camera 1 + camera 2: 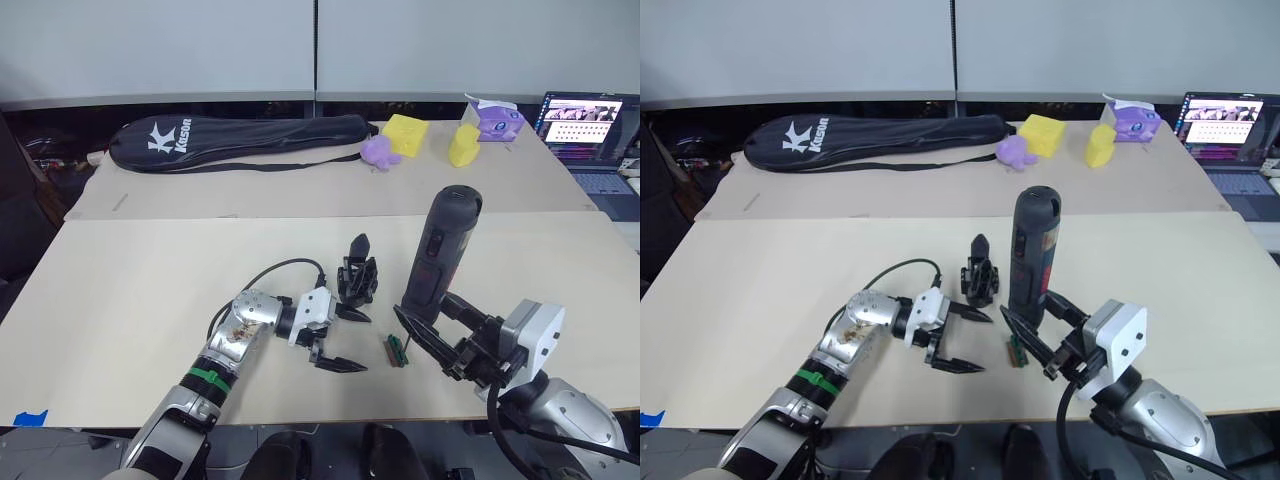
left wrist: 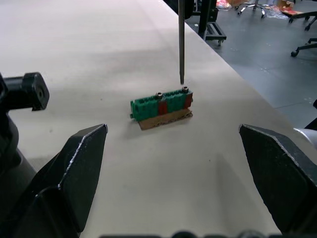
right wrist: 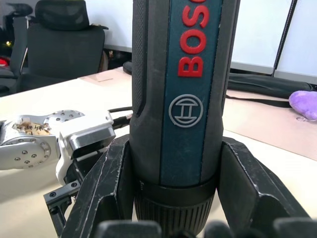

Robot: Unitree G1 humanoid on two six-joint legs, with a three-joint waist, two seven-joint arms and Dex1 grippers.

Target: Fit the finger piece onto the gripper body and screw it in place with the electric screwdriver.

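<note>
The chunky dark screwdriver (image 1: 440, 255) is held upright near the table's (image 1: 140, 300) front edge, clamped between the right gripper's (image 1: 1032, 338) black fingers, ribbed collar low and red lettering on a blue-green panel. Its thin metal bit (image 2: 181, 42) is pointed down at a screw on a small green block (image 2: 162, 102) with brown backing. The gripper body (image 1: 357, 277), black and pointed, is stood just behind the left gripper (image 1: 341, 338), whose wedge fingers are spread wide, nothing held.
</note>
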